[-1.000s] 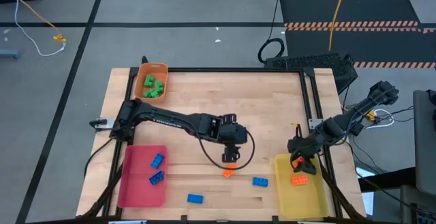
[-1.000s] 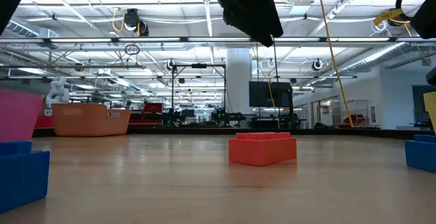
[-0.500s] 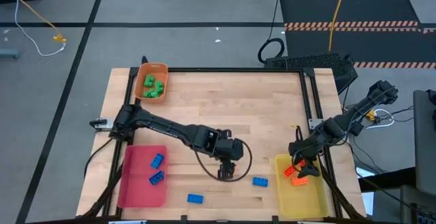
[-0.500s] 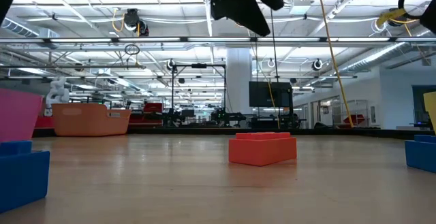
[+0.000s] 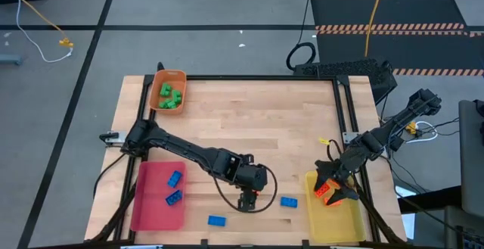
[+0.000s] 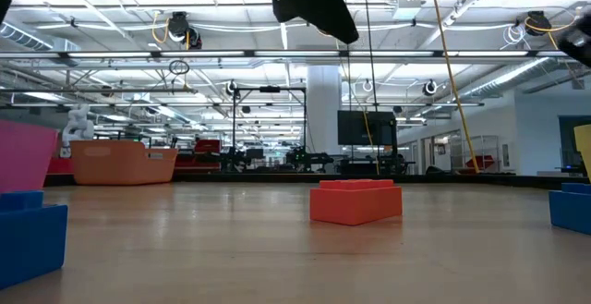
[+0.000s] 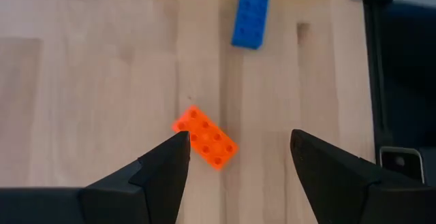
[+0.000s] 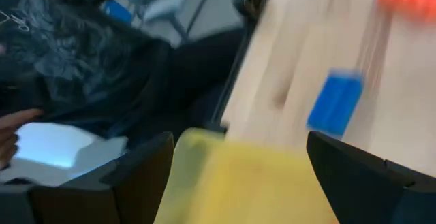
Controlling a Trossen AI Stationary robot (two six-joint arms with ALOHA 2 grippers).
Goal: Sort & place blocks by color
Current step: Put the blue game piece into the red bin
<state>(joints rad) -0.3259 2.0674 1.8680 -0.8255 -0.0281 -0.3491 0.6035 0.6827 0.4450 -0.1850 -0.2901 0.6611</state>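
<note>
Directly below the left gripper [image 7: 235, 157], whose fingers are spread with nothing between them, an orange brick [image 7: 204, 137] lies flat on the wooden table [image 5: 249, 113], studs up, its long axis running diagonally to the board grain. Beyond it a blue brick [image 7: 249, 17] lies nearly along the grain. Seen from overhead, two blue bricks [image 5: 174, 187] rest in the pink tray [image 5: 144, 211], green bricks [image 5: 169, 97] in the orange tray [image 5: 180, 76]. The right gripper [image 5: 335, 189], fingers spread and empty, hangs over the yellow tray [image 5: 344, 226], where another orange brick [image 5: 324, 191] lies.
</note>
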